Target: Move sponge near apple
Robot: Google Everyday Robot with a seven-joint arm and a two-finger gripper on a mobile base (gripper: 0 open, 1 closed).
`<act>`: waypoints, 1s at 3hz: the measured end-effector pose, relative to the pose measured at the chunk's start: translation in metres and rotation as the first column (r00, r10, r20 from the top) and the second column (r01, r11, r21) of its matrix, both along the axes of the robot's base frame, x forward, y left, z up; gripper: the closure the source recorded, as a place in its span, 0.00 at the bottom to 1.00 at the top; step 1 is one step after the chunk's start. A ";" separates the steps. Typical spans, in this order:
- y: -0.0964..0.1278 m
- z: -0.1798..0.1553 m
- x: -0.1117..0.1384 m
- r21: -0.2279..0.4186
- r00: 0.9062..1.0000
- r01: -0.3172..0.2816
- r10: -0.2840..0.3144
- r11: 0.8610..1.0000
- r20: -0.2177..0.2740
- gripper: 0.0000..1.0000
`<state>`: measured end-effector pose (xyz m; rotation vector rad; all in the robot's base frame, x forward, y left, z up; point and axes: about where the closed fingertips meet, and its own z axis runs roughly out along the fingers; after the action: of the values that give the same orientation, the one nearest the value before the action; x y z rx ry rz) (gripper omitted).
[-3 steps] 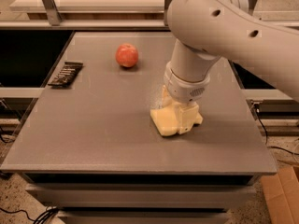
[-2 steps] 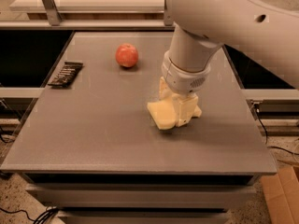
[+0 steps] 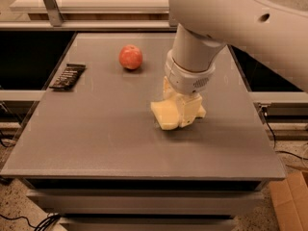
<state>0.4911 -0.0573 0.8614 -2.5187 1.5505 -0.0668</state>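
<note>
The pale yellow sponge (image 3: 162, 114) is in the middle of the grey table (image 3: 96, 143), held in my gripper (image 3: 183, 113). The gripper comes down from the large white arm and its cream fingers (image 3: 188, 109) are shut on the sponge's right part. The sponge looks slightly lifted, with a shadow under it. The red-orange apple (image 3: 131, 57) sits on the table at the back left, apart from the sponge, up and to the left of it.
A flat black object (image 3: 68, 75) lies near the table's left edge. A cardboard box (image 3: 291, 198) stands on the floor at the lower right. A shelf rail runs behind the table.
The gripper has moved left and a little towards the back with the sponge in it, closer to the apple. The apple and the black object have not moved.
</note>
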 end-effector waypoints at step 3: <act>0.044 0.018 0.115 -0.065 1.000 0.006 -0.005 0.998 0.017 1.00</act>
<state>0.6056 -0.0132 0.8796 -2.5559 1.5734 -0.1412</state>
